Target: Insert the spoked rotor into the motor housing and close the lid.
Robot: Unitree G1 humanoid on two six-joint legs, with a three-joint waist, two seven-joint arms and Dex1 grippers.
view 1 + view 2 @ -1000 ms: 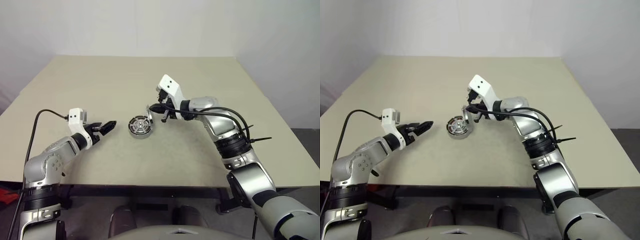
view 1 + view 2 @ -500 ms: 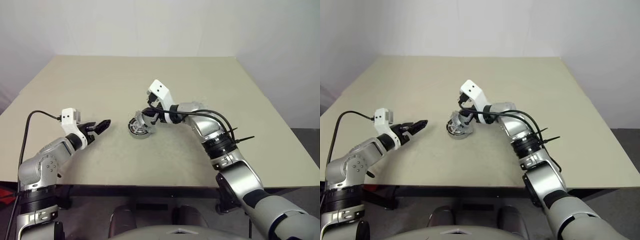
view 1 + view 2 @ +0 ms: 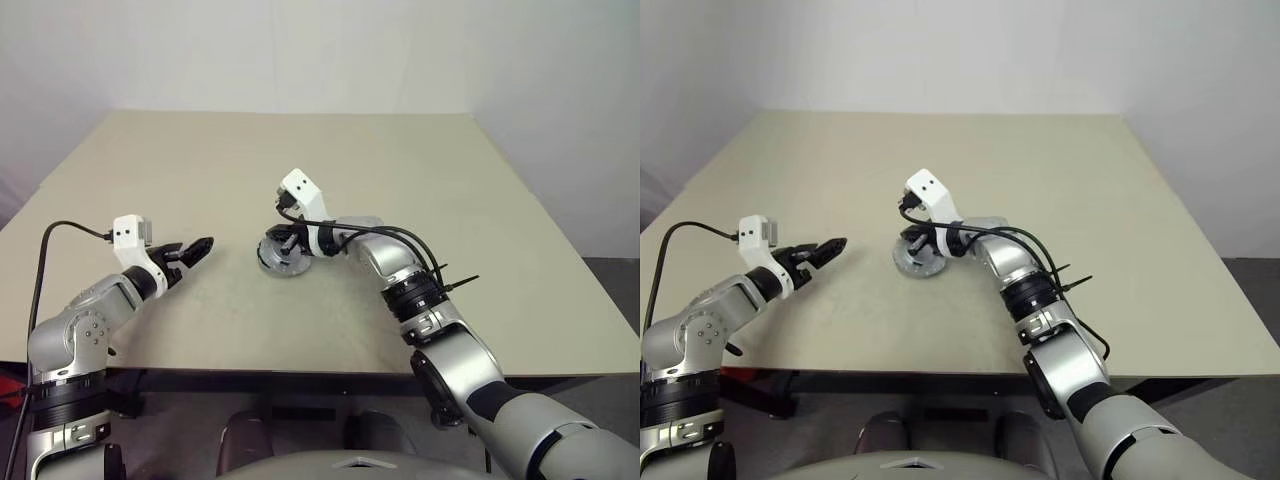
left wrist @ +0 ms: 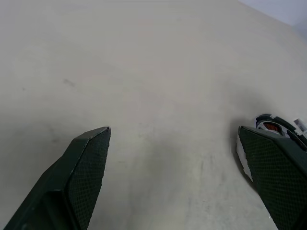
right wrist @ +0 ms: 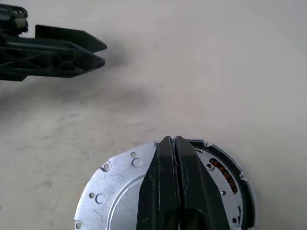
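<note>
The motor housing [image 3: 272, 264] sits mid-table. Its silver-grey lid [image 5: 120, 191] is folded down over most of it, and a strip of copper coils [image 5: 225, 175] shows along one edge. My right gripper [image 3: 291, 240] is shut, with its fingertips [image 5: 172, 141] resting on top of the lid. My left gripper [image 3: 197, 247] hovers open to the left of the housing, apart from it, with nothing between its fingers [image 4: 88, 163]. The housing's edge [image 4: 271, 125] peeks past one left finger. The spoked rotor is hidden from view.
The beige table [image 3: 400, 170] stretches bare behind and to the right of the housing. A black cable [image 3: 70, 232] trails from my left wrist near the table's left edge.
My right gripper has moved left and down, and the lid has swung from upright to lying over the housing. My left gripper has drifted slightly left.
</note>
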